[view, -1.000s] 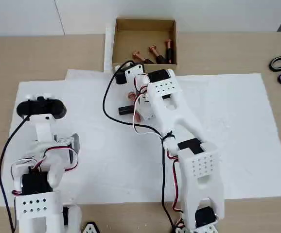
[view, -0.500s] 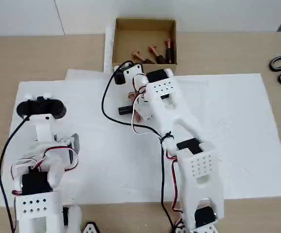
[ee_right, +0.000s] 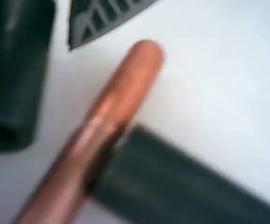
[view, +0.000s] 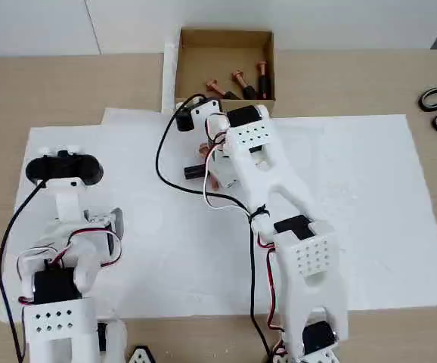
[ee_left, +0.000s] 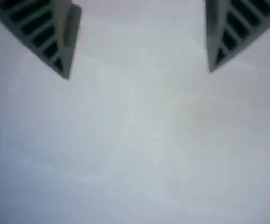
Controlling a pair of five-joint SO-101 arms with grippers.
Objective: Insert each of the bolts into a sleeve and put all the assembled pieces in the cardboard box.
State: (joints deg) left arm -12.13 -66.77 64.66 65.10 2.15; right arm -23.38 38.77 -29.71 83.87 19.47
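Copper-coloured metal bolt [ee_right: 121,112] lies on the white foam sheet [view: 370,189], its shank touching one end of a black cylindrical sleeve [ee_right: 181,182], not lined up for insertion. It has not entered the bore. A second dark cylinder [ee_right: 13,74] sits just beside. The right gripper [view: 215,170] hangs over them, near the brown cardboard box [view: 203,57], which holds three assembled pieces [view: 239,82]. Whether this gripper is parted or closed cannot be told. The left gripper [ee_left: 139,72] is spread apart over bare sheet, well apart from the parts and probably idle.
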